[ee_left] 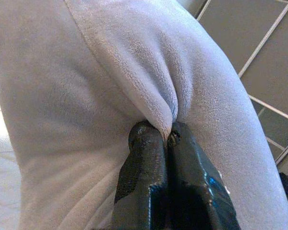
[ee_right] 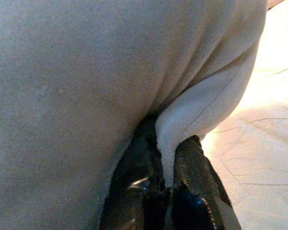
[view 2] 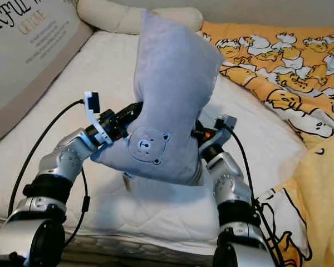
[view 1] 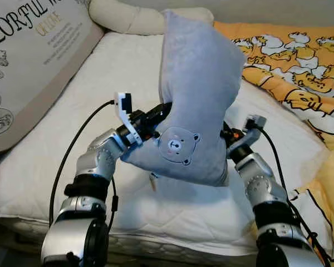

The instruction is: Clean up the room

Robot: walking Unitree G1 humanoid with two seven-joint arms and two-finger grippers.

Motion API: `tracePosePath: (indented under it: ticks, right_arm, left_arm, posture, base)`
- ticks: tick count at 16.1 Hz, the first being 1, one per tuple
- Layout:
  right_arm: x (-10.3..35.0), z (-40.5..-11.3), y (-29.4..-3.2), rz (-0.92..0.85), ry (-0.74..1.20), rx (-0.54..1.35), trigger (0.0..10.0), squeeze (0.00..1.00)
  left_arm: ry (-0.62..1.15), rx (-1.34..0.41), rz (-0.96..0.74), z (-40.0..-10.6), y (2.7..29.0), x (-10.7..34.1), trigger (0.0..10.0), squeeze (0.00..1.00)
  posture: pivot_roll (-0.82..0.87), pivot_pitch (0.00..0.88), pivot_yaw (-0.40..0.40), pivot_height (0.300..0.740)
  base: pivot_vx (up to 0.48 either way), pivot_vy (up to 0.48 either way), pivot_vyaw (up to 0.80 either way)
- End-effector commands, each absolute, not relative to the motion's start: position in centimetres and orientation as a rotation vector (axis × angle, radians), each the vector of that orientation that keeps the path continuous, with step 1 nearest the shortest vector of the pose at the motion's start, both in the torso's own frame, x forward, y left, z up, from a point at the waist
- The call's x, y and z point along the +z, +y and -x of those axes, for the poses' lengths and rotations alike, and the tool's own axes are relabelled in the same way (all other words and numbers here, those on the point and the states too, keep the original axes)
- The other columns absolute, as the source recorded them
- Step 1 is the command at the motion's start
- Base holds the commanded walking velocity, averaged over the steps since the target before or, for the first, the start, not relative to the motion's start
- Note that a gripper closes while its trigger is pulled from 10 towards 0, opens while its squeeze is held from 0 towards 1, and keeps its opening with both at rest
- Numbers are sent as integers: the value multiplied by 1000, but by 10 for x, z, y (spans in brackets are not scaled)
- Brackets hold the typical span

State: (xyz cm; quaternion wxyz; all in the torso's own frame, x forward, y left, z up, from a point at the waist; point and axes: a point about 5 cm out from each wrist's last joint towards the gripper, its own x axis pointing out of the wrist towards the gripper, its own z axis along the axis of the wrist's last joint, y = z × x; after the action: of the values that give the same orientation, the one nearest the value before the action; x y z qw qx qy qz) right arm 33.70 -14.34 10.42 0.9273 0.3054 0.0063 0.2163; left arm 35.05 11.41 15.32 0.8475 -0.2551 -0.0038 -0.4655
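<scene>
White mattress (view 1: pixel 72 139) below. Pillow (view 1: pixel 195 100) held aloft, long axis 12–6; left gripper (ee_left: pixel 167 136) clenched on its 9 o'clock edge, right gripper (ee_right: pixel 168 143) at 3. Arms equally near.

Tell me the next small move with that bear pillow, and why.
Probably carry the grey bear pillow forward toward the head of the bed and lower it beside the cream pillow. The left tool and right tool each pinch a fold of it, holding it above the white mattress, so it is ready to place.
</scene>
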Motion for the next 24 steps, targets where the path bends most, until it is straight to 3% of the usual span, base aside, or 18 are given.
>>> tracePosePath:
  ticks: [1,4,6,11,12,13,17,20,24]
  right_arm:
    - [118,-338,-134,-637,-40,483,0,0]
    - [124,-335,-135,-625,-69,486,0,0]
    - [119,-330,-139,-557,-37,439,0,0]
    - [94,-312,-128,-438,83,407,0,0]
    - [93,-313,-128,-416,92,397,3176,0]
    - [91,-313,-129,-389,112,374,10000,0]
    - [85,-313,-132,-339,165,350,10000,0]
    - [85,-314,-131,-351,172,316,10000,0]
    - [83,-316,-128,-346,185,290,10000,0]
  left_arm:
    - [-1,-1012,492,-348,104,156,0,0]
    - [-30,-957,469,-346,106,159,0,0]
    - [40,-832,274,-346,111,147,0,0]
    - [76,-655,100,-334,122,126,314,0]
    - [63,-633,61,-333,122,126,6588,0]
    - [68,-601,18,-334,123,125,10000,0]
    - [79,-566,-28,-336,124,124,10000,0]
    - [84,-552,-38,-336,123,123,10000,0]
    - [93,-515,-64,-340,129,124,10000,0]
  posture:
    - [-68,0,88,740]
    - [-78,0,95,740]
    - [-55,0,67,740]
    - [-20,0,33,740]
    - [-18,0,30,740]
    - [-11,0,21,740]
    - [-14,0,15,740]
    - [-15,0,22,740]
    - [-7,0,24,740]
  base:
    - [0,0,0]
    - [0,0,0]
    - [0,0,0]
    - [0,0,0]
    - [0,0,0]
    - [0,0,0]
    - [0,0,0]
    - [0,326,-744]
    - [0,343,0]
